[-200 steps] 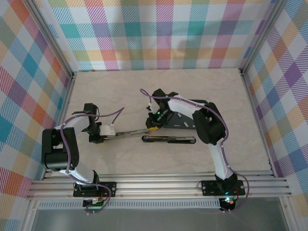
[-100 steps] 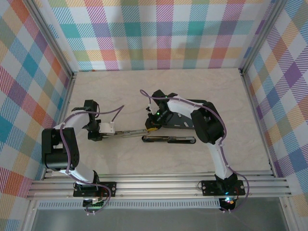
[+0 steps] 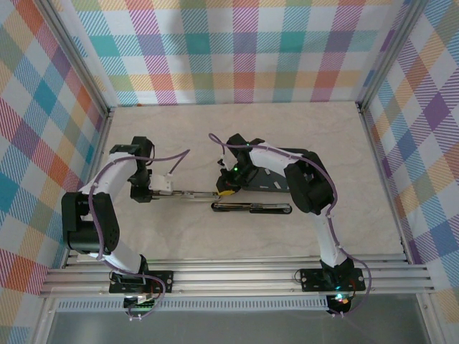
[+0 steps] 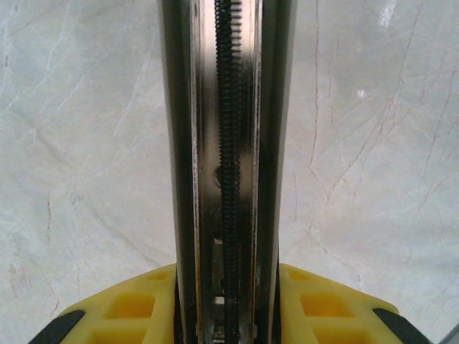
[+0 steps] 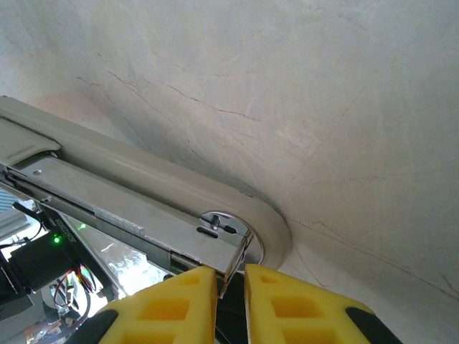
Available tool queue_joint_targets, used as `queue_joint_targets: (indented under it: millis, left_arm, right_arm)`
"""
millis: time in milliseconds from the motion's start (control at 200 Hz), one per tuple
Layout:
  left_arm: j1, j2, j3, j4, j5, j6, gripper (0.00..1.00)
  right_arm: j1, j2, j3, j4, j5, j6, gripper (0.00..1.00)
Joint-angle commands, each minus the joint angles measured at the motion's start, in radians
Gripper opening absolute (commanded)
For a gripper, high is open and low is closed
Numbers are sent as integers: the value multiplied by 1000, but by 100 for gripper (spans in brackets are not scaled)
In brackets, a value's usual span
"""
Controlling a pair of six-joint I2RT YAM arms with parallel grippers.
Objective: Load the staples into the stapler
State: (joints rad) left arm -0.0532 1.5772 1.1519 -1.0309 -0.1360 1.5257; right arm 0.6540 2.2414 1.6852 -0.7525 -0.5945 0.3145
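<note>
Top view: the stapler (image 3: pixel 195 194) lies open mid-table, left gripper (image 3: pixel 163 188) pinching its 9 o'clock end and right gripper (image 3: pixel 227 189) its 3 o'clock end. Faint grey strips on the dark mat (image 3: pixel 258 183) beyond, probably the staples (image 3: pixel 277 185), look light and brittle, best nipped by their long edges. Left wrist: yellow fingers (image 4: pixel 129 312) clamp the sprung channel (image 4: pixel 229 143) above the smooth marbled table (image 4: pixel 79 143). Right wrist: pads (image 5: pixel 172 304) squeeze the metal hinge end (image 5: pixel 215 229), open tabletop around.

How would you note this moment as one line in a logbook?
left fingers: shut on stapler's open channel | right fingers: shut on stapler's other end | spring: exposed | loading: not done
</note>
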Motion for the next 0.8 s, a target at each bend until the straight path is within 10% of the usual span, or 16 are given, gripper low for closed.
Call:
queue_joint_targets:
  millis: [0, 795]
  left_arm:
    - [-28, -10, 28, -81, -11, -31, 27]
    - [-101, 101, 100, -222, -169, -159, 26]
  right_arm:
    - [16, 7, -5, -13, 42, 9, 19]
    - [21, -29, -17, 18, 17, 10, 19]
